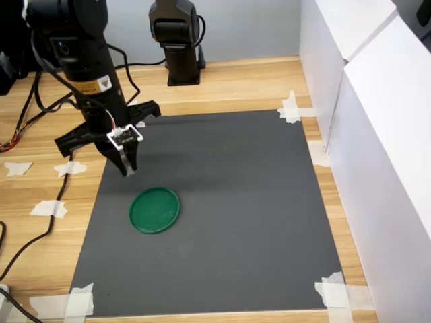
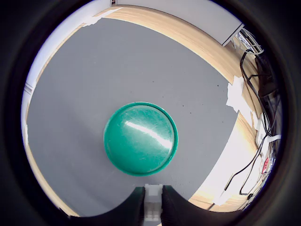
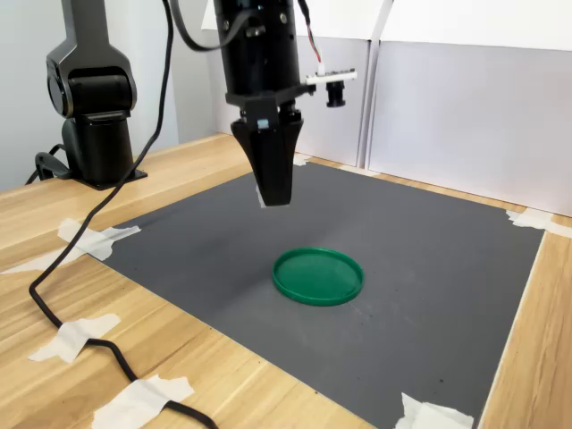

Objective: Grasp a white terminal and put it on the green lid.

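Right now the gripper (image 2: 153, 207) is pinched tight on the white terminal (image 2: 153, 203), held aloft above the dark mat (image 1: 236, 202) on the bench (image 1: 242, 81). In the wrist view the green lid (image 2: 140, 139) lies just ahead of the fingertips, empty, so I reckon a short advance and descent remain.

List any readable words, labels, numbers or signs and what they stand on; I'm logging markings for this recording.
No text can be read in any view.
A small yellow-and-white sticker with a triangle sign stands on the arm's black body in the first exterior view; its print is too small to read.
The green lid, the white terminal and the gray mat show no markings.
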Available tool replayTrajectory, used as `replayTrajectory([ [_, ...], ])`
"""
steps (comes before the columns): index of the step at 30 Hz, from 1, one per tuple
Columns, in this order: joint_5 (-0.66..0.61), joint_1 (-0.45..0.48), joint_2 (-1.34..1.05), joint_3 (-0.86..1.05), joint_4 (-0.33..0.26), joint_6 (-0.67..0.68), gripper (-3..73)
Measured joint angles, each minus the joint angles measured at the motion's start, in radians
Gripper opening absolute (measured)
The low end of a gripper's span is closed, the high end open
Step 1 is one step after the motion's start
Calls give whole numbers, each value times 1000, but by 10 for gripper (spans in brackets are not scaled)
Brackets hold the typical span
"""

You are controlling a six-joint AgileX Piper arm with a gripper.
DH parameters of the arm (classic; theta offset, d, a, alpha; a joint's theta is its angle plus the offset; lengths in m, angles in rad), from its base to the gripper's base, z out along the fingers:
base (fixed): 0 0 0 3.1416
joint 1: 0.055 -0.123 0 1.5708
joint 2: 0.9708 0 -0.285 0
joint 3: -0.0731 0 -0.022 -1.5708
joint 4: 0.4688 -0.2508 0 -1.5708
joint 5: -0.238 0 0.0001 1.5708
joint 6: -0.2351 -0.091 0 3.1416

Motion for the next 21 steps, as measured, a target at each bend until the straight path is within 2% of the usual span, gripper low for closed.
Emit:
replayTrajectory([
  [9,85,0,88,-3,-11,106,87],
  [17,90,0,101,-4,-126,255,87],
  [21,90,-1,121,-9,-147,280,87],
])
